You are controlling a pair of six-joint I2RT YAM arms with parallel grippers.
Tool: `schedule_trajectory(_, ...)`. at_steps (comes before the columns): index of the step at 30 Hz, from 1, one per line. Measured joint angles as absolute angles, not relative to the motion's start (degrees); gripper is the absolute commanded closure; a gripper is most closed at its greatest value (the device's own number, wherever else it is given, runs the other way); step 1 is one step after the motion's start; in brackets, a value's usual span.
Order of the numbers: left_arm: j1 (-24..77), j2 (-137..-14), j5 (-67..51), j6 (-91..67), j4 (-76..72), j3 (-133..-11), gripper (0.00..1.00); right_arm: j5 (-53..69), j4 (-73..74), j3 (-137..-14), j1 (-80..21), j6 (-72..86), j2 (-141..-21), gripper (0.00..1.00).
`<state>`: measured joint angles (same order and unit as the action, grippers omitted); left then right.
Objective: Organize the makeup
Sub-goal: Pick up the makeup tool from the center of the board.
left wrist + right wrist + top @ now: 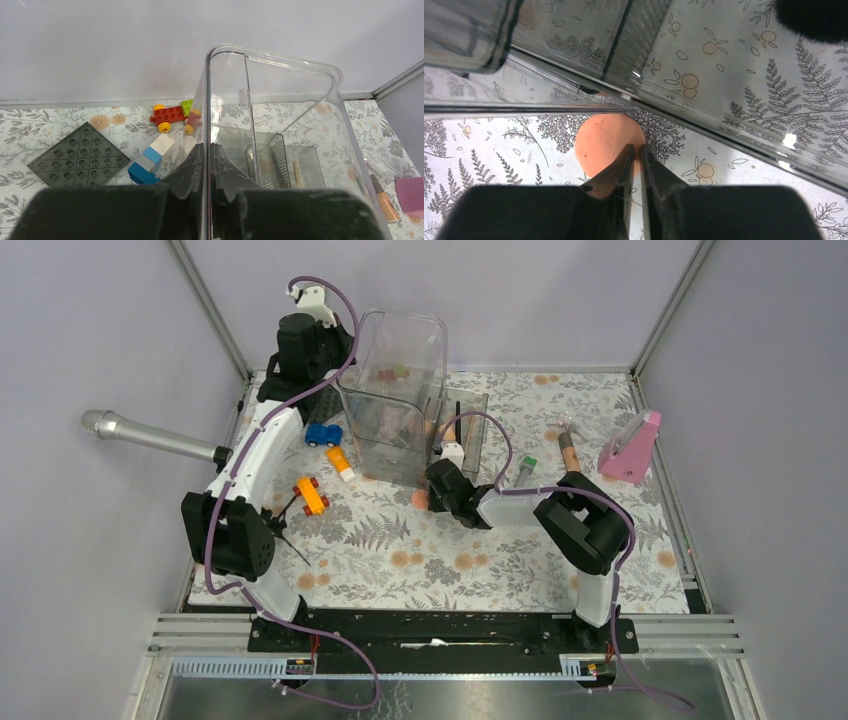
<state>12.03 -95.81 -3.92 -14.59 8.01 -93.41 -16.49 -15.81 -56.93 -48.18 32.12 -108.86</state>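
A coral disc [604, 142] is lying on the counter [400, 560], just beside the base of the clear bin [405, 313]. The right pincer [636, 148] is being held at the disc's right edge, with its jaws drawn nearly together and only a thin slit showing between them. Whether the disc is actually being pinched cannot be told.

The step in hand is judged to be the picking up of this disc. For the next move, the hold is first to be checked. If the disc is not caught, the jaws are to be opened again and set across its rim. The bin wall stands so close that little room is being left on that side. After that, a lift over the bin's rim and a release inside are being called for.

Further out, a tube with a green cap [525, 470] and a tan-handled brush [568, 452] are lying to the right, near each other and apart from the bin, so more sorting is judged to be waiting.

The left pincer [206, 146] is being held closed on the bin's wall, probably to steady it. The toy cars [311, 496] are being left on the counter to the left.
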Motion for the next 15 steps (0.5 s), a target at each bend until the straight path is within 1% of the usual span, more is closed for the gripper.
schedule_trajectory(2, 12.0, -95.9, -4.0, -14.6, 7.9, -93.4, 0.95, -16.6, -15.7, -56.9, -48.2, 32.0, -108.9, 0.94)
schedule_trajectory(7, 12.0, -95.9, -4.1, -14.6, 7.9, -93.4, 0.95, -16.7, -15.6, -56.1, -48.2, 31.7, -108.0, 0.98)
schedule_trajectory(11, 12.0, -95.9, -4.1, -14.6, 7.9, -93.4, 0.95, -17.1, -14.5, -52.2, -48.4, 31.4, -103.2, 1.0)
schedule_trajectory(15, 12.0, -95.9, -4.1, -14.6, 7.9, -93.4, 0.95, -18.0, -13.5, -48.5, -48.4, 31.0, -95.5, 1.0)
